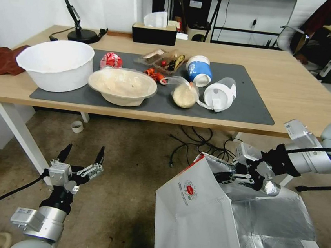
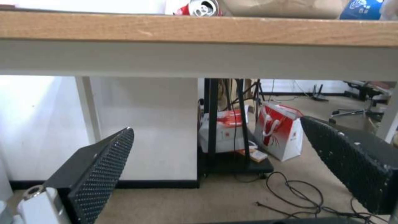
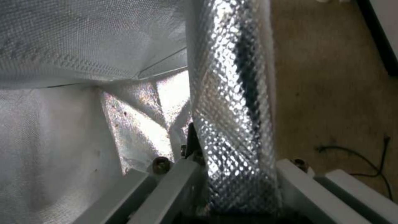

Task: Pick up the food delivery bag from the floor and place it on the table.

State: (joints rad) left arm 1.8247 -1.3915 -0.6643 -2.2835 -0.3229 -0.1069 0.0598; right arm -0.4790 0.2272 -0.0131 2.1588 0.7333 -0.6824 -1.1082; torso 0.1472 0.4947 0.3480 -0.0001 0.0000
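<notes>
The food delivery bag (image 1: 195, 218), white with a red logo and silver foil lining, stands open-topped at the lower right, below the table's front edge. My right gripper (image 1: 233, 174) is shut on its far rim; in the right wrist view the foil wall (image 3: 232, 109) is pinched between the fingers (image 3: 166, 183). My left gripper (image 1: 83, 155) hangs open and empty over the floor at lower left, with fingers (image 2: 104, 161) spread wide in the left wrist view. The light-wood table (image 1: 295, 86) with its dark grey mat (image 1: 250, 105) lies ahead.
On the mat sit a white basin (image 1: 57, 63), a beige bowl (image 1: 122, 86), tipped cups (image 1: 198, 70) and a clear bag of food (image 1: 184, 95). Cables (image 1: 195, 143) lie under the table near a white leg (image 1: 22, 136). Another red-and-white bag (image 2: 282, 133) stands beyond.
</notes>
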